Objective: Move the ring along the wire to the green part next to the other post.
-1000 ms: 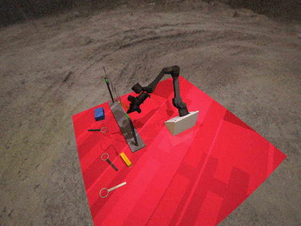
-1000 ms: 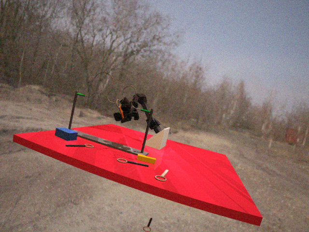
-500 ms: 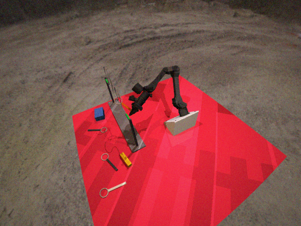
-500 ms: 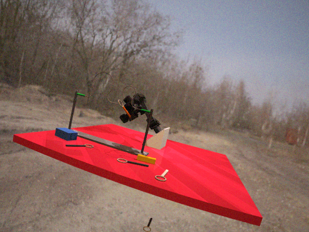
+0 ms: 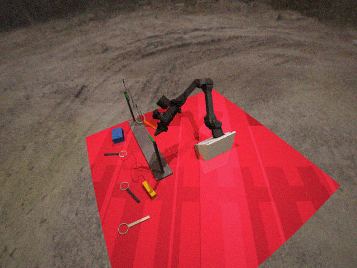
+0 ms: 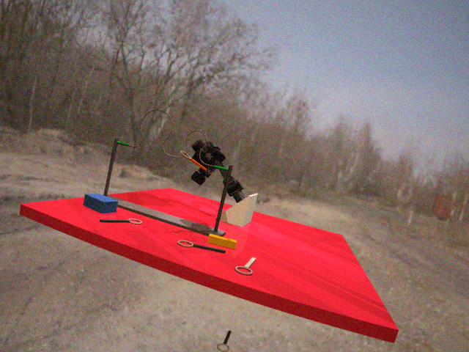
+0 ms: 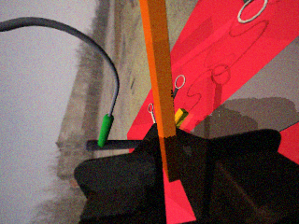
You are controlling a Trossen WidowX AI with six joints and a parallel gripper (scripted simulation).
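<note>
Posts number two: the left one (image 5: 130,108) (image 6: 110,168) and the right one (image 5: 158,158) (image 6: 223,202), both upright on one long grey base plate (image 5: 141,138) (image 6: 159,217). One wire (image 5: 123,81) (image 6: 155,109) (image 7: 109,61) with two tall loops spans them, ending in two green parts, one at the left post (image 5: 126,95) (image 6: 122,143) and one at the right (image 5: 151,138) (image 6: 220,167) (image 7: 106,130).

One ring (image 5: 144,118) (image 6: 182,152) is between those loops, apart from both green parts; it appears to be around the wire. Its single orange handle (image 5: 149,124) (image 6: 198,163) (image 7: 160,79) is tilted, pinched between the jaws of the one gripper (image 5: 158,130) (image 6: 208,168) (image 7: 159,126).

Three spare rings with handles lie on the red table (image 5: 225,207) (image 6: 303,265): two with black handles, one with a pale handle. A fourth, black-handled, shows below the near table edge in the exterior view. Two blocks rest there too: one blue (image 5: 117,135) (image 6: 100,203) near the left post, one yellow (image 5: 149,189) (image 6: 222,241) near the right post.
</note>
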